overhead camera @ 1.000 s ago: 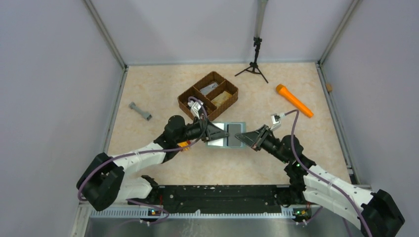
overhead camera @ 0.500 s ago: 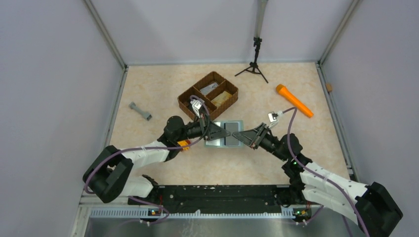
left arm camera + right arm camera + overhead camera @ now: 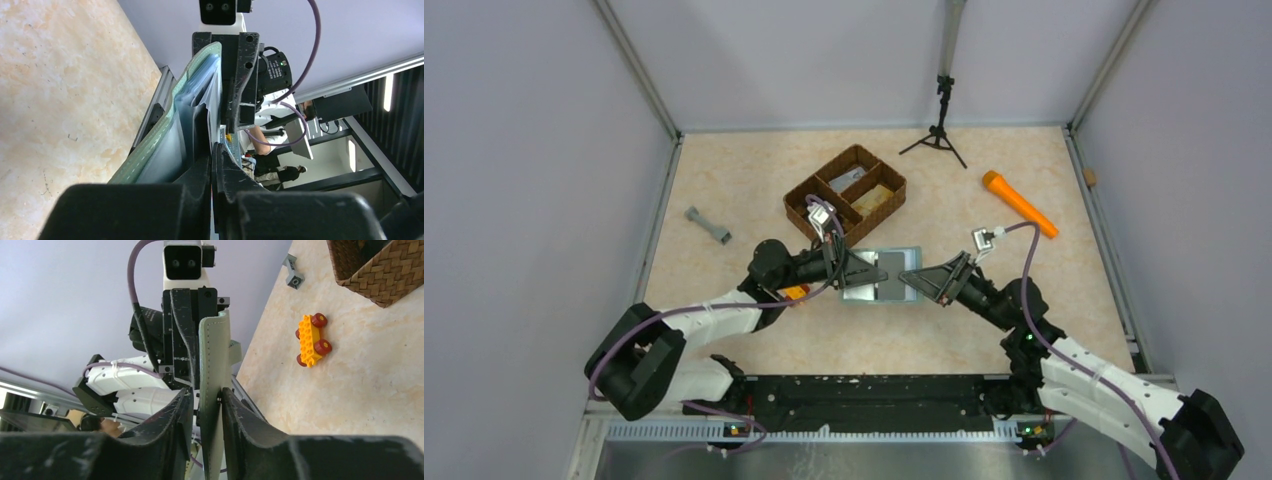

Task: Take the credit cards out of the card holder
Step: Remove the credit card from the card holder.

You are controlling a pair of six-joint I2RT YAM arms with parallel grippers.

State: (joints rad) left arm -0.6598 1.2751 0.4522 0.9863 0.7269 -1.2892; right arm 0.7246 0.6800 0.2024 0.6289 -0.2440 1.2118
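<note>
Centre of the worktop [image 3: 754,180]: the sage-green card holder [image 3: 862,289] is held up in the air, spread open between my two arms, just in front of the brown woven basket [image 3: 880,166]. My left jaws are pressed fully together at the edge of a dark card [image 3: 890,287] seated in the holder's paler inside. Whether they pinch the card alone or the pocket with it, I cannot tell. My right jaws straddle the holder's opposite edge, slightly parted, one side against the flap and a sliver of gap at the other. A yellow toy car [image 3: 311,340] sits on the worktop by my left arm. An orange cylinder [image 3: 1019,203] lies well apart to the right, a small grey part [image 3: 708,225] to the left.
</note>
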